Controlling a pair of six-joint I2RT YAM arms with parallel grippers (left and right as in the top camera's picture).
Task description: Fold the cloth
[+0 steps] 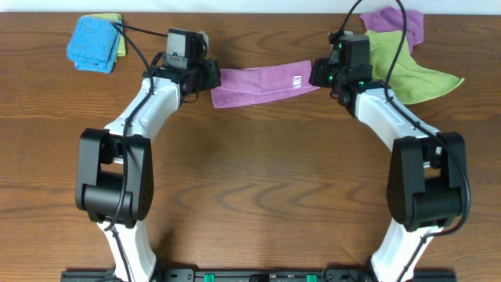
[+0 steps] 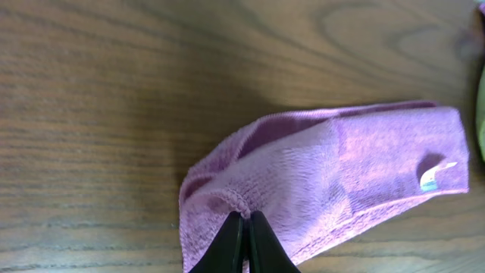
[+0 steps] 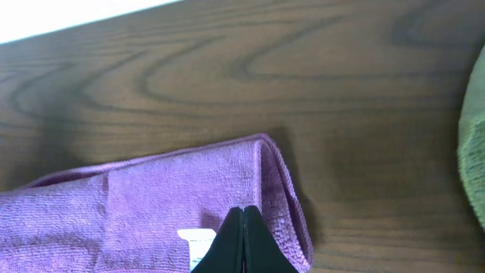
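Overhead and wrist views of a dark brown table (image 1: pixel 258 180) of wood-grain pattern with swirling figure. The cloth (image 1: pixel 262 84), a lilac microfibre towel of short, fuzzy pile, is seen gathered into a long, narrow, layered band. It is stretched left to right across the far middle of the table, between the two arms. A small white tag (image 1: pixel 297 80) is carried on its upper face close to the right end. The left end of the band is below the left gripper (image 2: pixel 245 227), whose slim black fingers are pressed together above a puckered fold; in the left wrist view the layers gape slightly there, and a darker hollow is shown along the far edge. The right end is likewise below the right gripper (image 3: pixel 244 224), closed above the cloth just beside the tag, where a rounded, rolled edge is formed. Whether the band lies fully on the wood cannot be told. A crumpled lime-green cloth (image 1: pixel 415 78) is spread to the right of the right gripper, with another purple cloth (image 1: pixel 395 23) beyond it at the far edge. At the far left corner a folded blue cloth (image 1: pixel 92 43) is laid over a green one.
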